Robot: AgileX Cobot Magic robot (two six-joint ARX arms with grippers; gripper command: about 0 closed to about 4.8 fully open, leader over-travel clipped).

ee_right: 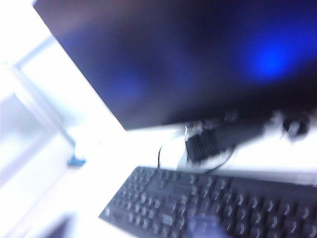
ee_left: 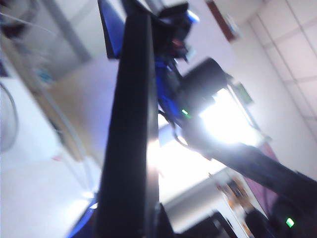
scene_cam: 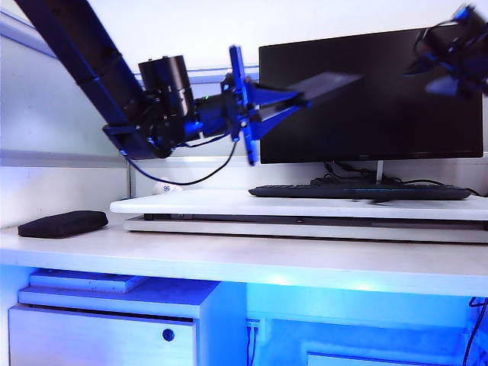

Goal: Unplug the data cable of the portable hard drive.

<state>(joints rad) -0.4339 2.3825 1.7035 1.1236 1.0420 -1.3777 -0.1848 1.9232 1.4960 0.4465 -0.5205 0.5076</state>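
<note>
The left pincer (scene_cam: 293, 95), mid-frame before the monitor (scene_cam: 381, 114), clamps the drive (scene_cam: 324, 84). The right pincer (scene_cam: 457, 46), blurred upper right, has unreadable jaws. The cable is hidden.

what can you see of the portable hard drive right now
The portable hard drive is a thin, flat, dark slab with a matte look, held level in mid-air before the monitor. The left tool clamps its near end, above the keyboard. No cable shows at its free end.
</note>
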